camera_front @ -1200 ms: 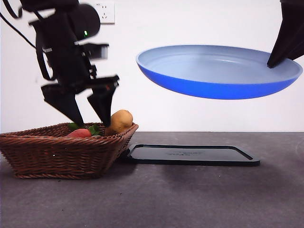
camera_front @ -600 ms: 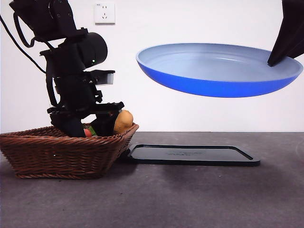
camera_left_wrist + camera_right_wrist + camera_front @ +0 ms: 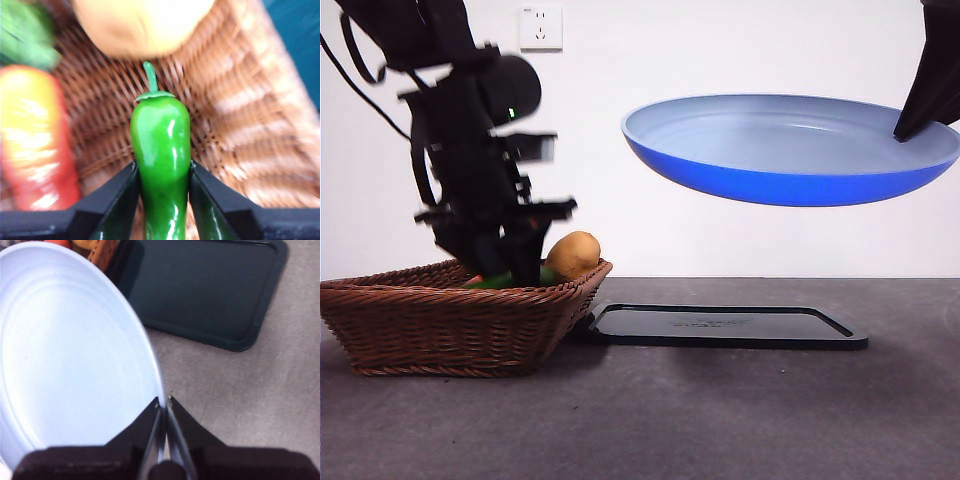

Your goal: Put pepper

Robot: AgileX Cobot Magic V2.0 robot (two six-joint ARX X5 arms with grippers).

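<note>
Since half a second ago the left gripper [image 3: 162, 200] has risen slightly out of the wicker basket [image 3: 430, 320] and leaned over; the front view blurs it, so it is mid-motion. The blue plate [image 3: 790, 180] has drifted a little to the right of that view, otherwise level.

Left gripper: jaws closed against the pepper [image 3: 161, 165], one on each flank of the body, stem pointing away from the wrist. Grip sits nearer the stem than the tapered end, which is hidden. In the front view only a sliver of green shows at the basket rim below the jaws. Whether the pepper has cleared the basket floor cannot be told.

Beside it in the basket: a red-orange vegetable [image 3: 30, 145] and a tan lump [image 3: 140, 25], both clear of the jaws.

Right gripper [image 3: 164, 407]: pinched on the plate rim, holding the plate in the air above the black tray [image 3: 200, 290]. Judgement: plate is held high and level as a receiver, so the pepper needs only a lift and a short carry across
</note>
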